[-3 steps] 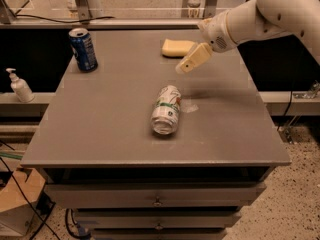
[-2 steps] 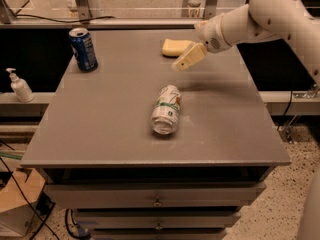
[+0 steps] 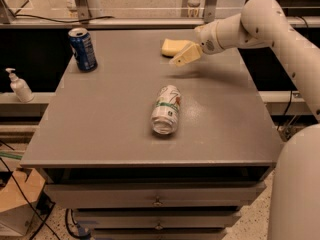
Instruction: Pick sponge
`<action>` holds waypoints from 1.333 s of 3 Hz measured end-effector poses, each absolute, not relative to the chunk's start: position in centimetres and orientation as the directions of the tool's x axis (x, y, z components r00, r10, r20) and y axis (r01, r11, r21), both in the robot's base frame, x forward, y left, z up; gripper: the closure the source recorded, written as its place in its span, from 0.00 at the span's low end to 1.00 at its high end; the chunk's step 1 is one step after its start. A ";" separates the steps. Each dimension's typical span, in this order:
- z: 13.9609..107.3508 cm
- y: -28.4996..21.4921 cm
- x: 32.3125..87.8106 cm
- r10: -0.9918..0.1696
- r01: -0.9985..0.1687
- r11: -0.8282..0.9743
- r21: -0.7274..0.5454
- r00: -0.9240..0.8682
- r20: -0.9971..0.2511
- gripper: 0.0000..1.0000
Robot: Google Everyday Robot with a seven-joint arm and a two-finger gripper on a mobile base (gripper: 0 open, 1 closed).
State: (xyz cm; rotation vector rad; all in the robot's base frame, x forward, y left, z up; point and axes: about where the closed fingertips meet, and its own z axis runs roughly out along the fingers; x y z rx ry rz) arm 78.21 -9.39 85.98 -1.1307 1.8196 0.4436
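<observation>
Pale yellow sponge lies near far edge of grey desk, long axis roughly left-right. Above its near-right corner hovers gripper, tip pointing left; sponge sits just behind and left of tip. Whether gripper is apart or together: cannot tell.

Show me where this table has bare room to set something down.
Bare: the front-left table between the upright blue can and the tipped can; also the right side past the tipped can. Crowded: the far edge, where the gripper hangs right by the sponge.
</observation>
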 end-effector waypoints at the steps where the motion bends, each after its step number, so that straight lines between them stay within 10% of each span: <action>1: 84.3 -9.7 80.0 -0.489 -0.832 0.541 -0.124 -0.191 -0.851 0.00; 4: 83.8 -10.2 81.3 -0.499 -0.829 0.545 -0.123 -0.203 -0.843 0.64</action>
